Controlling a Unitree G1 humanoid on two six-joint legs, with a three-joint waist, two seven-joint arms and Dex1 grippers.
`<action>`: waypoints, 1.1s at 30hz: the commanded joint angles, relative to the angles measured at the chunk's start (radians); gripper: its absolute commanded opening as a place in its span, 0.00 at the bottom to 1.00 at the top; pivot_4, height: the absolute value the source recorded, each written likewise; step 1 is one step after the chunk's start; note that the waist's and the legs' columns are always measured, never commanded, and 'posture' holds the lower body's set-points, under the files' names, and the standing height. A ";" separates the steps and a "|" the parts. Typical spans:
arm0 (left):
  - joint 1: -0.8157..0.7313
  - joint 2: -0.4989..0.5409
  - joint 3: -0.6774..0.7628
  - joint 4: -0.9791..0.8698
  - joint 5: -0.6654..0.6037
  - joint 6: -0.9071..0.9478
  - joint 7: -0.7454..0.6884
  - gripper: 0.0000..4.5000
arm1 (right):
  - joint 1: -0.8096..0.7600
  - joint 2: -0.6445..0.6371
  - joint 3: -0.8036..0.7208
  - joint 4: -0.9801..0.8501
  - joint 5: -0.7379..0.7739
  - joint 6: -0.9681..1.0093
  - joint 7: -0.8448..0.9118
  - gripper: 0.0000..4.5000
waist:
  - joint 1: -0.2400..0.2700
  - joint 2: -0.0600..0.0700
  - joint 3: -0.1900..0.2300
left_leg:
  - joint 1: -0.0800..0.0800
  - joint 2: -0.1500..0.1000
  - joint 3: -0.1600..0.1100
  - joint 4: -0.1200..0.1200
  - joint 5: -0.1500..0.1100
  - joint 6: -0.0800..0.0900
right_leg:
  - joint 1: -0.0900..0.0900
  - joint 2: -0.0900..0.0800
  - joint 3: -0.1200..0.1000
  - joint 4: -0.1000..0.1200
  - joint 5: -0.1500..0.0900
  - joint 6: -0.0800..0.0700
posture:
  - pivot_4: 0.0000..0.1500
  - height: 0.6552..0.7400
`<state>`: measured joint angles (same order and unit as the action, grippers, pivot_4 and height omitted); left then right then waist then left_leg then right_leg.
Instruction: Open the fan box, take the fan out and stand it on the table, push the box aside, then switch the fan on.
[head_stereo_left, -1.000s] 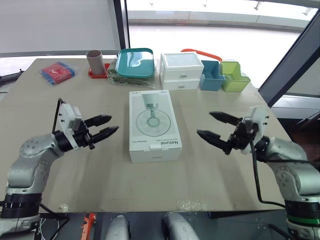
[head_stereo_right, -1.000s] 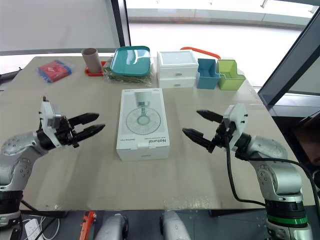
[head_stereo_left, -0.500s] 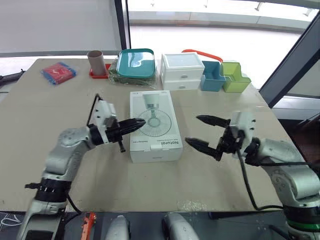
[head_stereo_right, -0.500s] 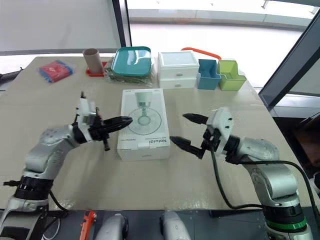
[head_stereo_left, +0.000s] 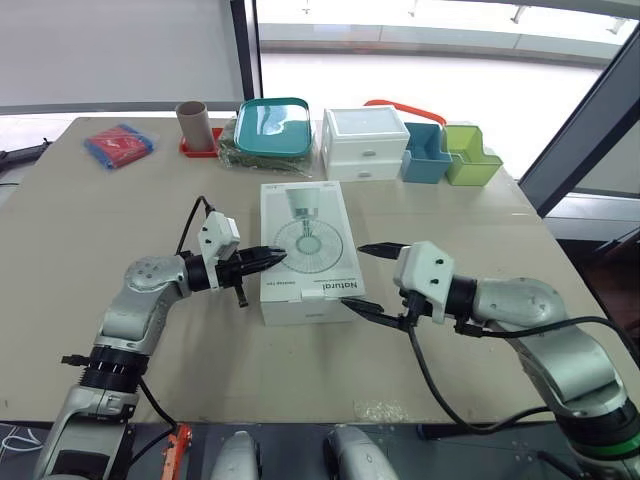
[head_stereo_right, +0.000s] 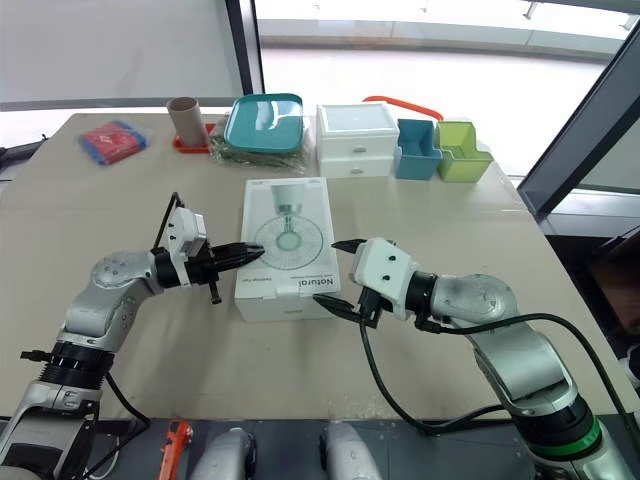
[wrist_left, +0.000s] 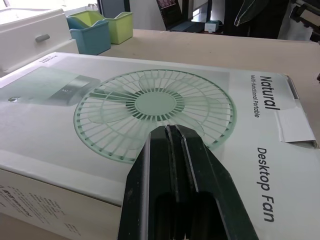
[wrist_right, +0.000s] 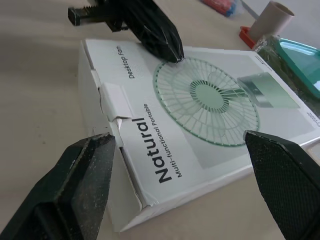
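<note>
Fan box (head_stereo_left: 306, 250) lies flat on the counter (head_stereo_left: 120, 220). Left gripper (head_stereo_left: 262, 260), jaws clenched, tips on its top; right gripper (head_stereo_left: 358, 277), jaws spread beside the tuck flap (wrist_right: 114, 100) (light, stiff cardboard, probably best opened there).

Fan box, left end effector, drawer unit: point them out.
fan box (head_stereo_left: 312, 240), left eye view, printed lid
left end effector (head_stereo_left: 275, 257), left eye view, fingertips
white drawer unit (head_stereo_left: 362, 122), left eye view, top
</note>
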<state>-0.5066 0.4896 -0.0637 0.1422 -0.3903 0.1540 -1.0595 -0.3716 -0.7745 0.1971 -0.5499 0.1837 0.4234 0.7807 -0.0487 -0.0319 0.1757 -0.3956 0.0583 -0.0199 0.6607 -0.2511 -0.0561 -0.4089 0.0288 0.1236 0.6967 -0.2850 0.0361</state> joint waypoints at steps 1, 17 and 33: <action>-0.003 -0.001 0.004 -0.015 0.005 -0.006 -0.008 0.06 | -0.031 0.006 0.045 -0.023 -0.061 -0.035 0.011 1.00 | 0.001 0.000 0.000 | 0.000 0.000 0.000 0.000 0.000 0.000 | 0.000 0.000 0.000 0.000 0.000 0.000 | 1.00 1.00; 0.029 -0.010 0.011 -0.019 0.014 -0.008 0.027 0.06 | -0.123 0.121 0.139 0.032 -0.129 -0.044 0.041 1.00 | 0.001 0.000 0.000 | -0.001 0.000 -0.002 0.001 0.000 0.000 | 0.001 0.000 -0.002 0.000 0.000 0.000 | 1.00 1.00; 0.053 -0.003 0.007 -0.057 0.021 -0.003 0.045 0.06 | -0.144 0.172 0.105 0.146 -0.177 -0.106 0.031 1.00 | 0.000 0.000 0.000 | 0.000 0.000 -0.002 0.001 0.000 0.000 | 0.001 0.000 -0.002 0.000 0.000 -0.001 | 1.00 1.00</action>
<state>-0.4672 0.4804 -0.0503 0.1037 -0.3827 0.1532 -1.0102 -0.4906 -0.6076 0.3501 -0.3899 0.0008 0.3118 0.8228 -0.0492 -0.0320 0.1756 -0.3957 0.0585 -0.0219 0.6618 -0.2511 -0.0561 -0.4078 0.0287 0.1216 0.6967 -0.2848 0.0353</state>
